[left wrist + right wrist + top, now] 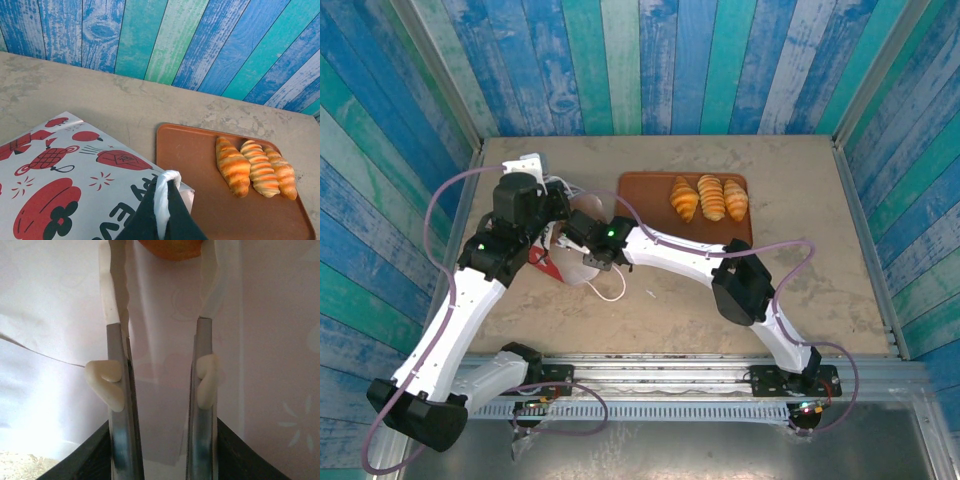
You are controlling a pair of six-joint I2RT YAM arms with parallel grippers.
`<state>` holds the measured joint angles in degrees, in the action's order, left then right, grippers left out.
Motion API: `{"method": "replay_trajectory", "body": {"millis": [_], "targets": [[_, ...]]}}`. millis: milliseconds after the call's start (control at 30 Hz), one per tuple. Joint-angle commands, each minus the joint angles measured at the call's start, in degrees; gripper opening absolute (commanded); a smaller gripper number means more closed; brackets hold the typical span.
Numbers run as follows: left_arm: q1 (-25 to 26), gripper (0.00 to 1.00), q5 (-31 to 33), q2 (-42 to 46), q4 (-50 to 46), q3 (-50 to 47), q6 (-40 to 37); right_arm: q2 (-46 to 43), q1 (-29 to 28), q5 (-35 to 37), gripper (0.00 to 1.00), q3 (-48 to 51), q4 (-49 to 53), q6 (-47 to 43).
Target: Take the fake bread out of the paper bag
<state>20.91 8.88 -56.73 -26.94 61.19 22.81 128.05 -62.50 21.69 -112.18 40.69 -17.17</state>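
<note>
The paper bag, white with red prints, lies at the left of the table, partly under both arms. My left gripper is shut on its white handle at the bag's mouth edge. My right gripper reaches deep inside the bag, jaws apart. An orange-brown piece of fake bread sits between its fingertips. The right tip lies against it; a thin gap shows at the left tip. Three golden croissants lie side by side on the tray, also seen from the left wrist.
The flat brown tray lies right of the bag, its left half bare. A loose white handle loop trails on the table in front of the bag. Blue plank walls enclose the table on three sides.
</note>
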Motion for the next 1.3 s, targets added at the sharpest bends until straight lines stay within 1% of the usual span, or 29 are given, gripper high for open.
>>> {"method": "replay_trajectory", "body": {"millis": [0, 233, 300, 533, 633, 733, 900, 1033, 1133, 1267], "targets": [[0.19, 0.00, 0.07, 0.30, 2.88, -0.71, 0.66, -5.48, -0.17, -2.64, 0.43, 1.89, -0.42, 3.65], [0.16, 0.00, -0.32, -0.53, 4.32, -1.70, 1.49, -13.39, 1.67, -11.10, 0.42, 9.52, -0.43, 9.09], [0.19, 0.00, -0.70, -0.83, 4.67, -1.94, 1.86, -15.85, 3.05, -15.03, 0.42, 12.22, -0.56, 11.19], [0.19, 0.00, -2.15, -2.19, 6.52, -2.43, 3.12, -24.12, 9.49, -32.57, 0.42, 21.48, -2.09, 17.99], [0.19, 0.00, -2.95, -3.01, 7.23, -2.48, 4.00, -27.31, 11.84, -38.21, 0.42, 24.76, -2.30, 19.97], [0.17, 0.00, -4.48, -4.29, 8.53, -2.83, 5.70, -31.74, 14.79, -44.98, 0.42, 29.29, -4.83, 22.85], [0.19, 0.00, -6.77, -7.35, 9.70, -2.31, 7.93, -39.19, 19.82, -52.97, 0.42, 36.52, -7.66, 25.71], [0.14, 0.00, -3.48, -10.30, 8.37, -1.17, 13.02, -44.04, 25.69, -57.42, 0.42, 43.94, -9.65, 27.38], [0.19, 0.00, -2.18, -12.57, 6.02, 0.73, 14.26, -46.98, 31.41, -64.52, 0.42, 48.52, -10.67, 28.20], [0.19, 0.00, -0.70, -13.45, 5.31, 1.13, 15.18, -52.08, 36.01, -68.10, 0.42, 53.30, -11.25, 29.11]]}}
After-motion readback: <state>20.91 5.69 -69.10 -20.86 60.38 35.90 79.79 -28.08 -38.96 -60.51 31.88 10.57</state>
